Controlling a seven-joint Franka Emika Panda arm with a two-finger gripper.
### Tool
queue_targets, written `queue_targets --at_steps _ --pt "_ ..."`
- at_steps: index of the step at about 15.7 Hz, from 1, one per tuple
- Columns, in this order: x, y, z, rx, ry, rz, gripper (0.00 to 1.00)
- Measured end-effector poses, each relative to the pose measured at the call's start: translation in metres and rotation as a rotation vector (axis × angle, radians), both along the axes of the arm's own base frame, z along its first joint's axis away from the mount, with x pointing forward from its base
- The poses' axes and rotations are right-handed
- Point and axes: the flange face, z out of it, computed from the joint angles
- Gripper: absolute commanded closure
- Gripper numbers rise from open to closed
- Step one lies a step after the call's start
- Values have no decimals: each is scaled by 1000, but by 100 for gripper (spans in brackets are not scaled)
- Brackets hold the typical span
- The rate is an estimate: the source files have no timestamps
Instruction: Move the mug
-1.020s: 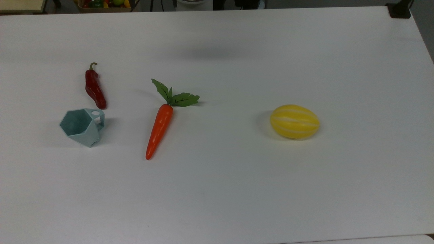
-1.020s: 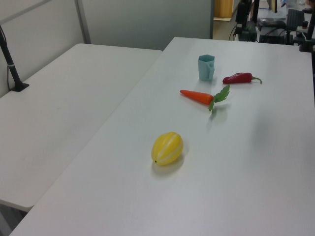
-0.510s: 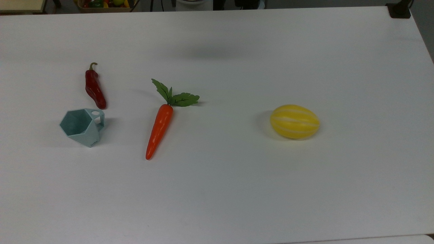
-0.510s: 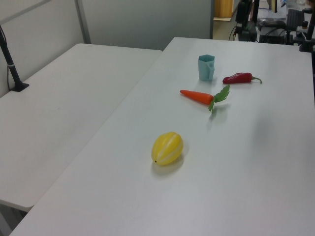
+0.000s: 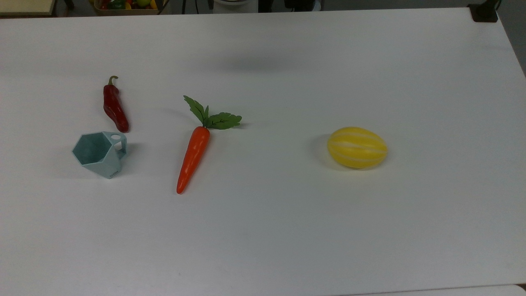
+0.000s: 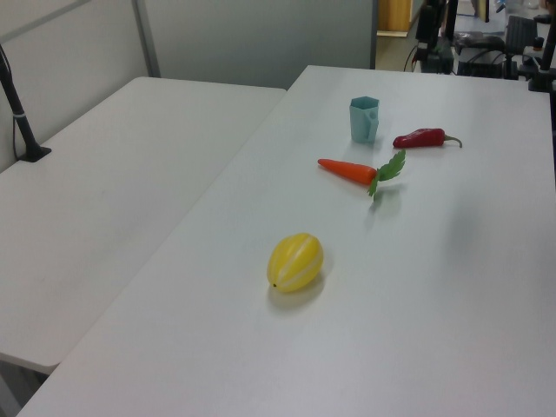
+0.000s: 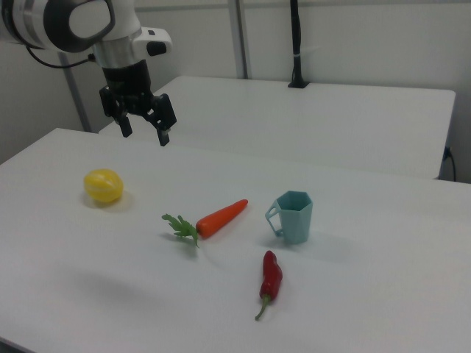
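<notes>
**A:** What's changed on your screens since a second ago?

**B:** Nothing I can spot. The white table (image 5: 287, 230) looks the same in the top view and the left view, and every item sits where it sat. Biggest first: the arm (image 7: 81, 22) hangs over the far side of the table in the right view, its gripper (image 7: 143, 132) up in the air with the fingers spread wide, nothing between them.

**A:** And the mug?

**B:** I'll use the carrot (image 5: 192, 160) as my marker. The mug (image 5: 100, 153) stands upright, well off to the carrot's left in the top view, handle tab turned toward the carrot. I see it beyond the carrot in the left view (image 6: 364, 119), to the carrot's right in the right view (image 7: 292, 216).

**A:** The rest?

**B:** The yellow striped melon (image 5: 357, 147) lies well apart on the carrot's other side. The red chilli (image 5: 115, 107) lies just beside the mug's handle. A second white table (image 6: 113, 182) stands alongside, a black pole (image 7: 295, 44) rising behind it, grey partition walls (image 6: 252, 39) beyond.
</notes>
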Motion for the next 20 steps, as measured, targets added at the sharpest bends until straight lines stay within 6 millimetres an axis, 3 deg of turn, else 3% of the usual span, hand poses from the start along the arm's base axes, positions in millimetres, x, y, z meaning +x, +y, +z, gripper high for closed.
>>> queue_targets --at_steps 3,10,15,20 --pt "0 0 0 3 2 -33 0" --pt "1 -5 -2 31 18 -406 0" --pt "21 -42 -17 61 -34 -702 0" --pt "50 -70 -47 77 -91 -821 0"
